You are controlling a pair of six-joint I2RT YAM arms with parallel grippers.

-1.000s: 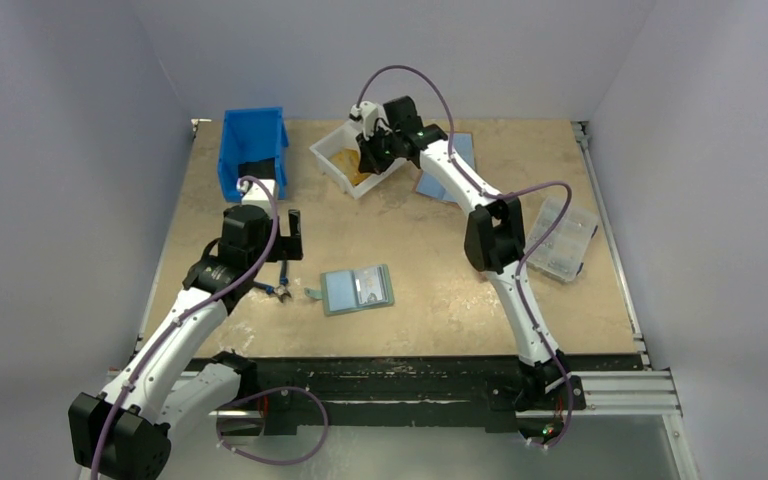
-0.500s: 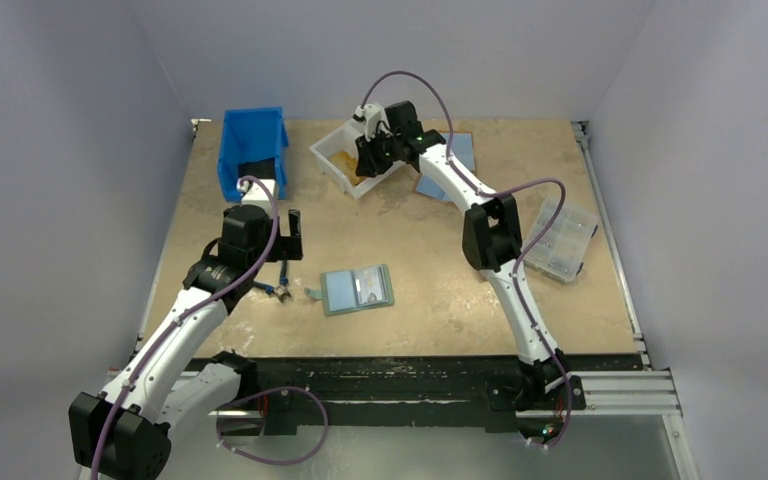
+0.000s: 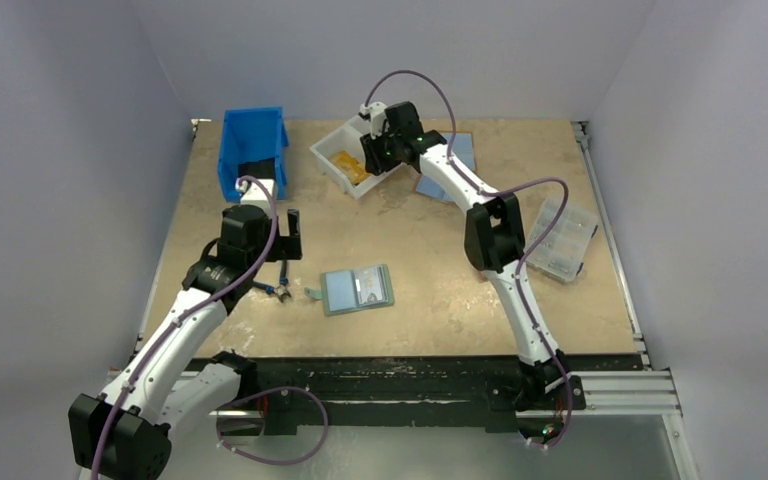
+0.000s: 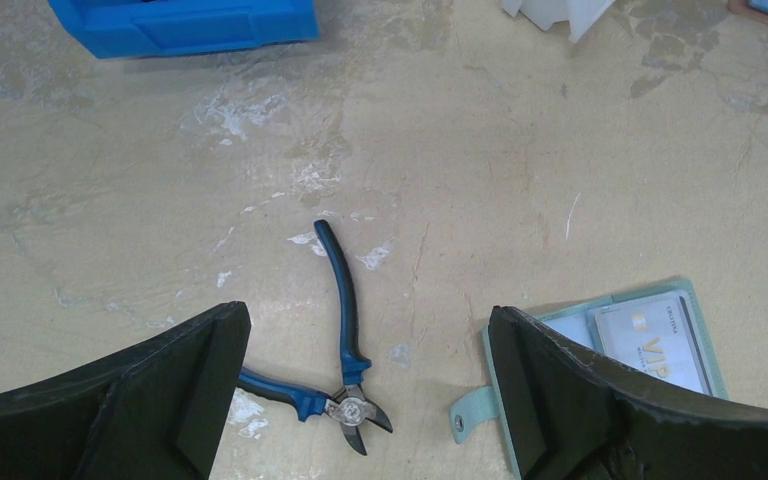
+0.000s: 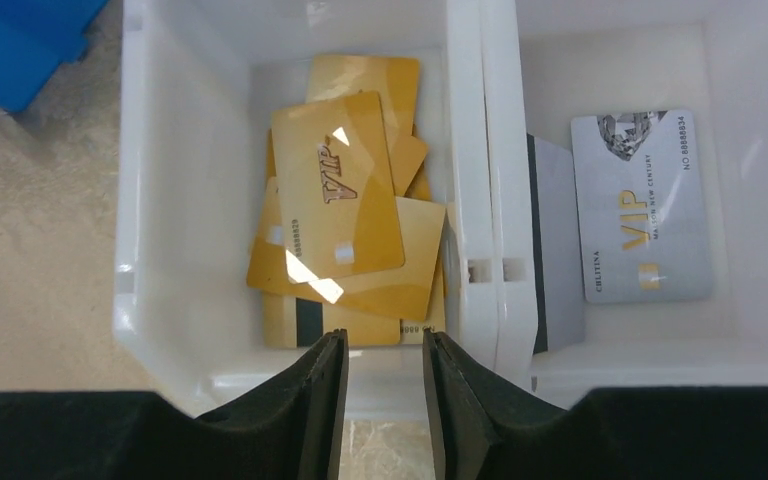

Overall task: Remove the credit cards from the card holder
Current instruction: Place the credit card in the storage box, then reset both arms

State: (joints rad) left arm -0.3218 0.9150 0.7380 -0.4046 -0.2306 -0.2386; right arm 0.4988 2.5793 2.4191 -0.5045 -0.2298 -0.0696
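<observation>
The teal card holder [image 3: 357, 290] lies open on the table's near middle, its snap tab [image 4: 470, 415] pointing left. A pale card [image 4: 655, 340] sits in one of its clear sleeves. My left gripper [image 3: 290, 235] hangs open and empty just left of the holder, seen wide apart in the left wrist view [image 4: 368, 330]. My right gripper [image 5: 382, 345] is at the back over the white bin [image 3: 332, 150], jaws parted with nothing between them. Below it lie several gold credit cards [image 5: 335, 200] in the left compartment and a silver card [image 5: 640, 205] in the right one.
Blue-handled pliers [image 4: 345, 330] lie between the left fingers, next to the holder. A blue bin [image 3: 253, 150] stands at the back left. Flat light-blue wallets [image 3: 460, 150] lie behind the right arm. A clear compartment box [image 3: 563, 237] sits at the right.
My right gripper's jaws have parted from shut and the wrist has shifted slightly right over the white bin, uncovering gold cards inside. The left arm and card holder have not moved.
</observation>
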